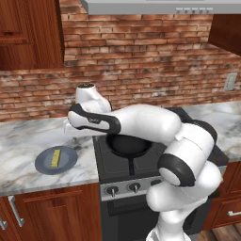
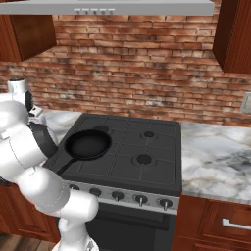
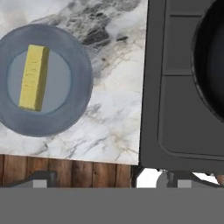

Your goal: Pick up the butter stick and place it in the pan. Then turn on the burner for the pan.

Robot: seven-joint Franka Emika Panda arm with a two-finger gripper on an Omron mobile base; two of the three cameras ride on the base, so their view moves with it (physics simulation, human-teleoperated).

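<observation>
The butter stick (image 3: 34, 78), a small pale-yellow bar, lies on a flat grey-blue round plate (image 3: 83, 87) on the marble counter left of the stove; both also show in the left base view as butter stick (image 1: 56, 157) and plate (image 1: 42, 165). The black pan (image 2: 88, 144) sits on the stove's front-left burner, its handle pointing toward the front edge, and the arm partly covers the pan (image 1: 129, 147). My gripper (image 3: 109, 179) hovers open and empty above the counter strip between plate and stove. It is to the right of the butter and well above it.
The black stove (image 2: 142, 147) has a row of knobs along its front panel (image 2: 117, 195). A brick wall stands behind, a range hood (image 2: 122, 6) overhead, wooden cabinets at both upper sides. Marble counter (image 2: 220, 162) continues right of the stove.
</observation>
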